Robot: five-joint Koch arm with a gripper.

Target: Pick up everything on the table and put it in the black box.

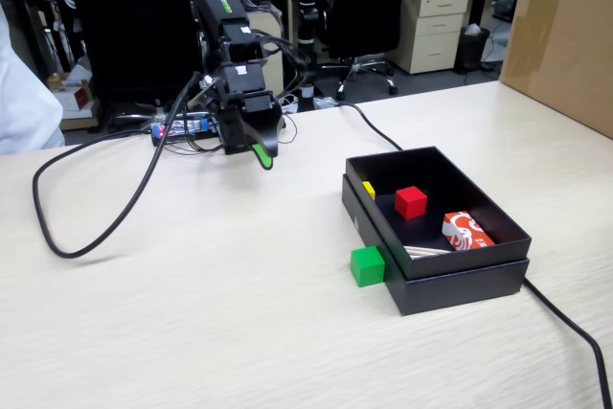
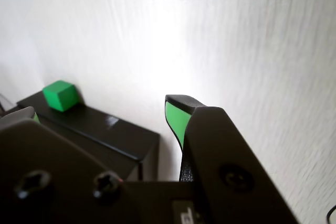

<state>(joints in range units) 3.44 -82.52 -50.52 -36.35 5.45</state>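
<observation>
The small green cube (image 1: 367, 265) sits on the beige table (image 1: 239, 323), touching the left outer wall of the black box (image 1: 460, 286). In the wrist view the cube (image 2: 61, 95) shows at the far side of the box wall (image 2: 105, 127). My gripper (image 1: 259, 150) hangs above the table at the back, well left of and behind the box, far from the cube. In the wrist view my gripper (image 2: 101, 107) is open and empty, its green-padded fingers (image 2: 176, 118) wide apart.
Inside the black box lie a red cube (image 1: 411, 201), a small yellow piece (image 1: 369, 189) and a red-and-white packet (image 1: 466, 230). A big brown cardboard box (image 1: 565, 35) stands at the back right. Black cables (image 1: 86, 237) loop over the table on the left and run off past the box on the right.
</observation>
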